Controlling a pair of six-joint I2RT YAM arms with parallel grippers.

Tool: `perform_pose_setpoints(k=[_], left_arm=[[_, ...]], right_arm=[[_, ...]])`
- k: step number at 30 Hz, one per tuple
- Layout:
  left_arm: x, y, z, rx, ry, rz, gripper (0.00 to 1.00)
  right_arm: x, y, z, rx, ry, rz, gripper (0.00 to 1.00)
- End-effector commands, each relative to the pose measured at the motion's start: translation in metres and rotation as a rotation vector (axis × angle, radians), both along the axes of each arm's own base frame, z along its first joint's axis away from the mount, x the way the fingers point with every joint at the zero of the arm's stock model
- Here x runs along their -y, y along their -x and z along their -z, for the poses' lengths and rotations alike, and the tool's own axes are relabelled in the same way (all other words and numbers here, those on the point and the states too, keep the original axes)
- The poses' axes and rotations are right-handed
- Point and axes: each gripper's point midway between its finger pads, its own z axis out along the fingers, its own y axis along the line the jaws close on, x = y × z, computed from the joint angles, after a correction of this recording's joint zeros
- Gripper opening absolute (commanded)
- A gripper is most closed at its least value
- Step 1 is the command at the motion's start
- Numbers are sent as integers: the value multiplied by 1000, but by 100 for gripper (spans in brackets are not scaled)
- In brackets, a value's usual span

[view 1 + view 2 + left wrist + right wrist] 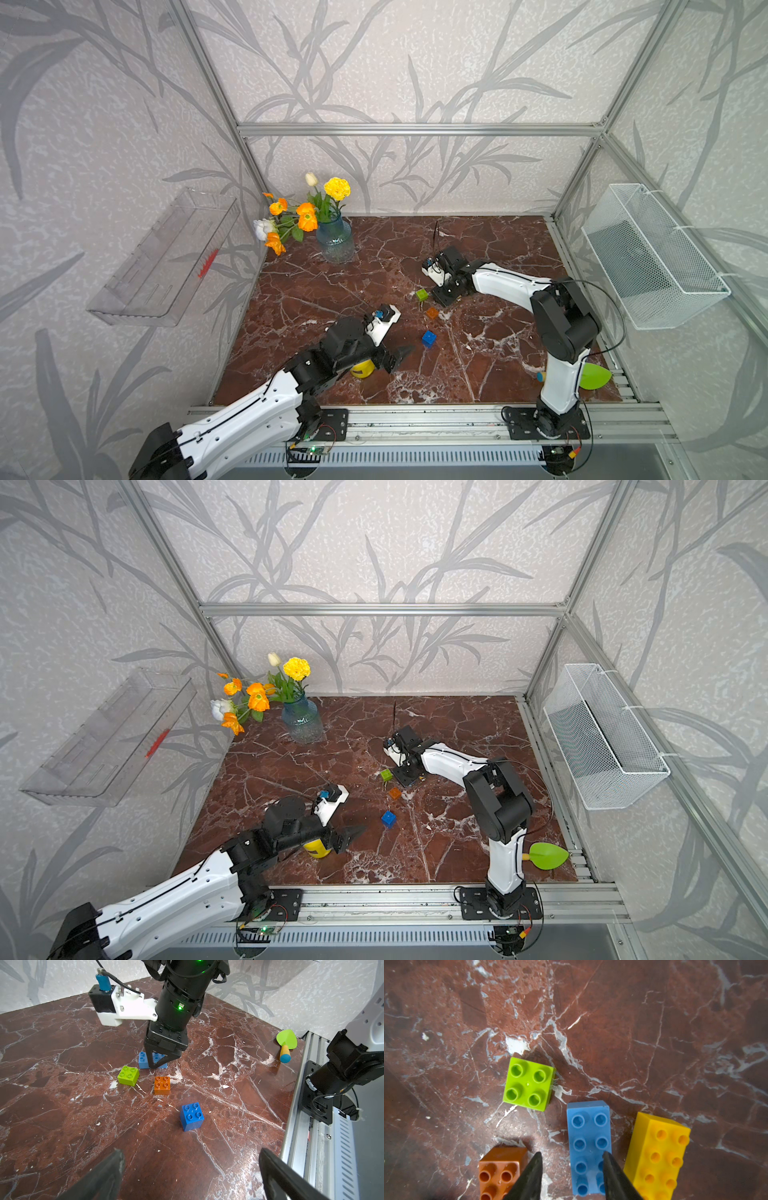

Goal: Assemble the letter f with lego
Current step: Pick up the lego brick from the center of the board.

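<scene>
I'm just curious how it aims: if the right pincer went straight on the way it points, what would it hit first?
Most likely the long light-blue studded plastic brick: the right pincer points down with that brick between its open jaws. Its height above it is unclear.

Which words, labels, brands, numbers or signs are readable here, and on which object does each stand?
None can be read.
The studs of the green brick and light-blue brick show no legible lettering.
The yellow cylinder bears a dark mark, mostly hidden and too small to read.
</scene>
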Motion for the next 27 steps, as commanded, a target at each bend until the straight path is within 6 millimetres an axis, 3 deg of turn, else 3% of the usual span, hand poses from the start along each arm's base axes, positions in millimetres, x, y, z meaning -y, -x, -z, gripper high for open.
perform_pose_setpoints(k=[1, 18, 27], left_arm=[[0, -1, -3, 28, -2, 1, 99], [6, 10, -2, 31, -4, 60, 99], [9, 14, 0, 20, -11, 86, 100]], right_arm=[[1, -7, 1, 3, 4, 1, 47], [1, -14, -9, 37, -4, 10, 47], [4, -15, 1, 5, 19, 20, 43]])
